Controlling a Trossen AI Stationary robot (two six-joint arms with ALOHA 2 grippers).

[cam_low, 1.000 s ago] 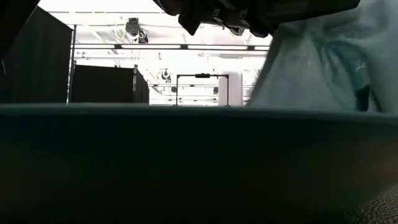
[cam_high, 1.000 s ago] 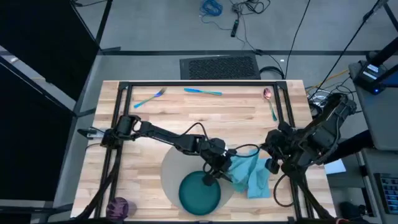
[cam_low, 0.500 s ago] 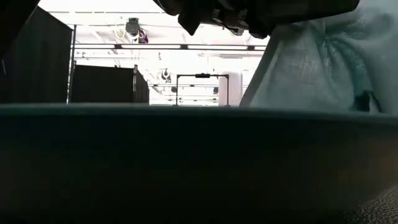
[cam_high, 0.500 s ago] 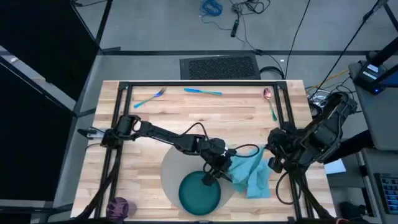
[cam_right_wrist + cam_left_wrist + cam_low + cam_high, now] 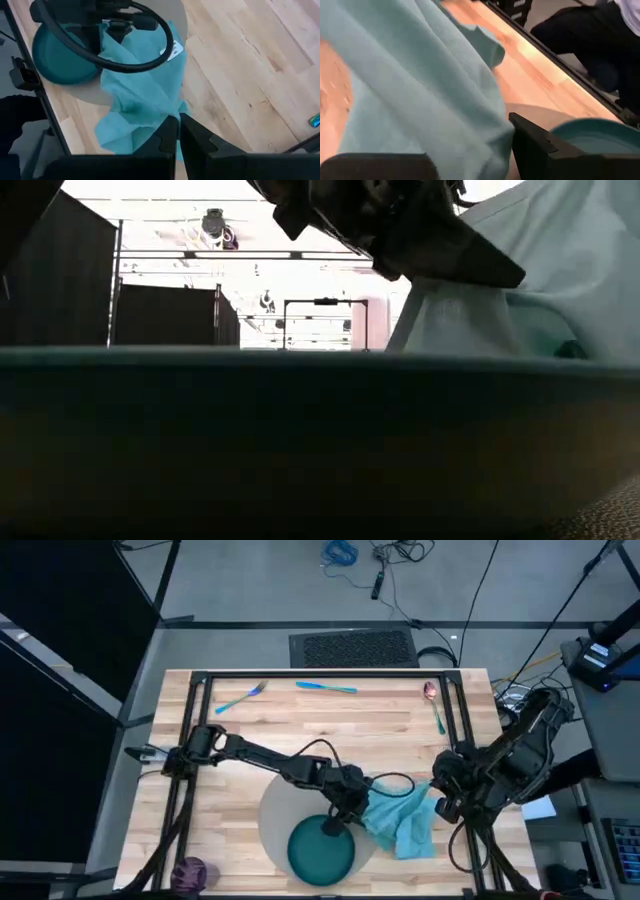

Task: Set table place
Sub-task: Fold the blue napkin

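The light blue napkin (image 5: 405, 820) hangs bunched between my two grippers, beside the dark teal plate (image 5: 322, 850) on the round grey mat (image 5: 275, 815). My left gripper (image 5: 352, 812) is shut on the napkin's left part, just above the mat's right side. My right gripper (image 5: 437, 804) is shut on its right edge. The low view looks over the plate's rim (image 5: 300, 440) at the napkin (image 5: 540, 300) and my left gripper (image 5: 400, 230). A purple cup (image 5: 188, 873) stands at the near left corner. My left gripper pinches a bunched fold of the napkin (image 5: 465, 125) between its two fingers (image 5: 540, 145), several layers thick. The cloth hangs slack below and lies partly on the mat. My right gripper pinches the napkin's right edge at a corner (image 5: 176, 111) between its fingertips (image 5: 167, 134), coming slantwise from the table's right; the rest of the cloth lies on mat and table.
A blue-handled fork (image 5: 238, 697), knife (image 5: 326, 687) and spoon (image 5: 433, 700) lie along the table's far edge. Bare wood (image 5: 330, 735) lies between them and the mat. My left arm's cable (image 5: 125, 45) loops over the napkin.
My left gripper has turned and dipped a little over the plate's far side. The napkin's top has been drawn out wider between the two grippers, while its lower part stays on the mat and table.
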